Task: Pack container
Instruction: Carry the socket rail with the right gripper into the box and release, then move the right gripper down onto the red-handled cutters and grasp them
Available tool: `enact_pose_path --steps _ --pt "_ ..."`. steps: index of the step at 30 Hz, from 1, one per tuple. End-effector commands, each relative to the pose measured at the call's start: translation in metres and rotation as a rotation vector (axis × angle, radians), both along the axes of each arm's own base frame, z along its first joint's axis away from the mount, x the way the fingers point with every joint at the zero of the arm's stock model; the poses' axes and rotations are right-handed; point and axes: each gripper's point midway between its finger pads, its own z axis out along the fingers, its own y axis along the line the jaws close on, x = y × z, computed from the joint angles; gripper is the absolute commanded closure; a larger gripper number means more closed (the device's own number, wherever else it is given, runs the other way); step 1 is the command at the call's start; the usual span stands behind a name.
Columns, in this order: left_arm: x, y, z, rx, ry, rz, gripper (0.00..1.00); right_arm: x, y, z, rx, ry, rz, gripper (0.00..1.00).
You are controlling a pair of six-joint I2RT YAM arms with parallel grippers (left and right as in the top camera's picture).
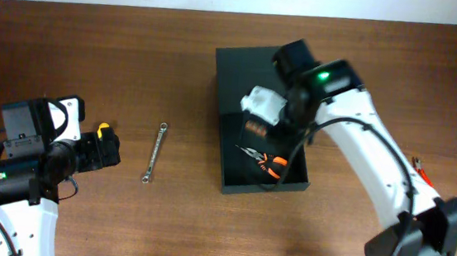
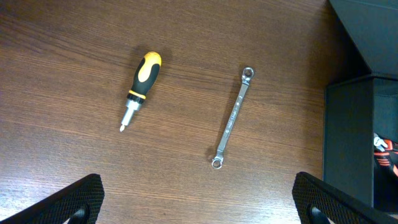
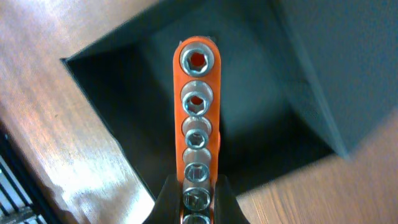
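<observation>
The container [image 1: 233,171] is a dark green-black box at the table's middle, its flap lid [image 1: 245,76] open toward the far side. Orange-handled pliers [image 1: 265,163] lie inside it. My right gripper [image 1: 255,130] is shut on an orange socket rail with several silver sockets [image 3: 198,118] and holds it above the box's open interior [image 3: 261,106]. My left gripper [image 2: 196,202] is open and empty over bare table. A yellow-black screwdriver [image 2: 142,87] and a silver wrench [image 2: 232,118] lie ahead of it; the wrench [image 1: 154,151] lies left of the box.
The container's edge [image 2: 348,143] shows at the right of the left wrist view. A small red-and-black item [image 1: 418,167] lies on the table at the far right. Bare wooden table surrounds the box.
</observation>
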Motion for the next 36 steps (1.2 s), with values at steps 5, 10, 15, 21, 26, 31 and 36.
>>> enact_pose_path --steps 5,10,15,21,26,31,36 --pt "0.003 0.001 0.009 0.007 -0.029 -0.013 0.01 -0.017 0.003 -0.084 -0.032 0.082 0.038 0.96" --pt "0.003 0.000 0.009 0.006 -0.027 -0.013 0.01 -0.026 0.002 -0.108 -0.023 0.101 0.027 0.70" --pt "0.002 0.000 0.009 0.005 -0.025 -0.013 0.01 -0.015 0.008 -0.096 -0.001 0.088 -0.074 0.01" --pt "0.002 0.000 0.009 0.005 -0.025 -0.013 0.01 0.060 -0.030 0.033 -0.061 -0.164 -0.462 0.01" --pt "0.002 0.000 0.009 0.005 -0.025 -0.013 0.01 0.073 -0.154 0.136 -0.053 -0.283 -1.063 0.01" --pt "0.002 0.000 0.009 0.005 -0.025 -0.013 0.01 0.040 -0.258 0.127 -0.107 -0.154 -1.365 0.01" --pt "0.002 0.000 0.009 0.005 -0.025 -0.013 0.01 0.007 -0.312 0.087 -0.133 0.029 -1.544 0.01"
